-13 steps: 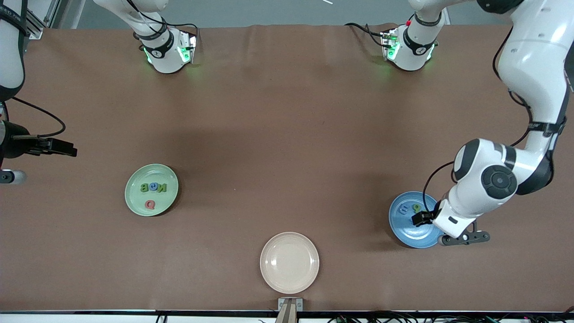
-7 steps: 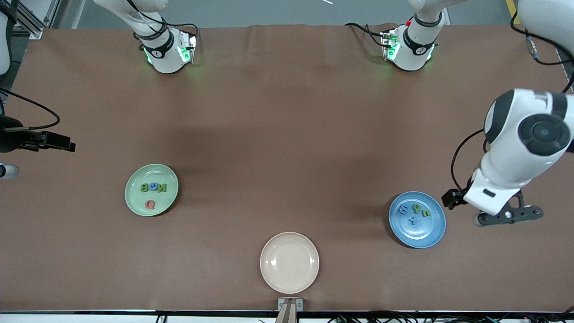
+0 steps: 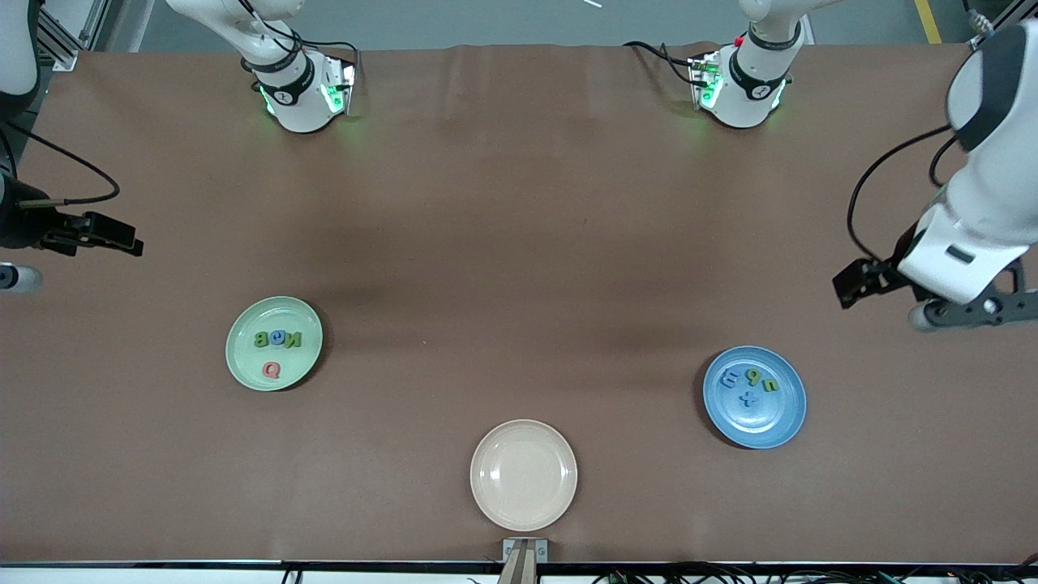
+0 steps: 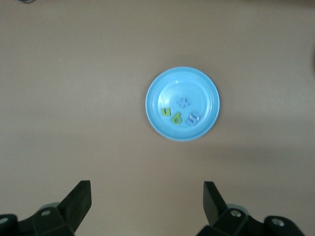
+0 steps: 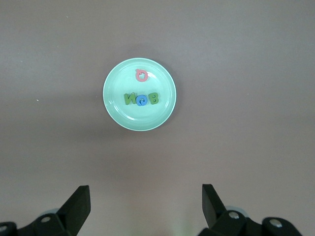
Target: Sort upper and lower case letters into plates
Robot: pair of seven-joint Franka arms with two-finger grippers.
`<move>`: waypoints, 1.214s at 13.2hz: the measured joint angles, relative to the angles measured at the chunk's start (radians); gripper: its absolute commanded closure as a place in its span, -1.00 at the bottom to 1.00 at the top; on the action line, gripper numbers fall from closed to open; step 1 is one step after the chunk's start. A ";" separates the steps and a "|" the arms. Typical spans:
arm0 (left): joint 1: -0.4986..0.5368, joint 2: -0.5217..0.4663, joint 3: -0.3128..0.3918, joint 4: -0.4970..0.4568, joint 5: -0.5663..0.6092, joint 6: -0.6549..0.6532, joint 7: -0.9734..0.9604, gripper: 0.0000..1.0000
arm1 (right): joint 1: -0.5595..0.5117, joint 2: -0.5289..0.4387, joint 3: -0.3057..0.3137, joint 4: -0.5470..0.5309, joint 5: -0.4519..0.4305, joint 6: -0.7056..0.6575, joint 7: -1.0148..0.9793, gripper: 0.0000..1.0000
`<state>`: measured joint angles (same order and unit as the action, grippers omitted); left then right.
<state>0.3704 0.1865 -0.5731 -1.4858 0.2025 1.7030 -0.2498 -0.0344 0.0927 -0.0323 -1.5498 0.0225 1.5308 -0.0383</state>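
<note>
Looks sorted — four letters in the green plate [image 3: 274, 343], four in the blue plate [image 3: 754, 397], I think. My left tool [image 4: 146, 206] and right tool [image 5: 145, 206] both hang wide open over bare surface [image 3: 503, 243] — I'd just park without nudging anything.

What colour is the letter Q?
Red. The Q lies in the mint plate; it shows best in the right wrist view.

Front view: right end effector [image 3: 16, 280] cut off by frame edge, only a stub shows; left arm's upper links also cropped. Wrist views: each end effector's body cropped at the edge, only finger tips [image 4: 78, 201] [image 5: 78, 204] visible. Letters in blue plate [image 3: 782, 422] too small to read w/ certainty.
</note>
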 measured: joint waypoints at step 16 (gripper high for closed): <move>-0.396 -0.274 0.464 -0.145 -0.206 -0.176 0.136 -1.00 | 0.007 -0.142 -0.004 -0.094 -0.001 0.029 -0.009 -1.00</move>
<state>-0.0251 -0.0872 -0.1093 -1.6310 -0.0033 1.5268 -0.1139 -0.0272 -0.0492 -0.0361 -1.6433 0.0212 1.5596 -0.0471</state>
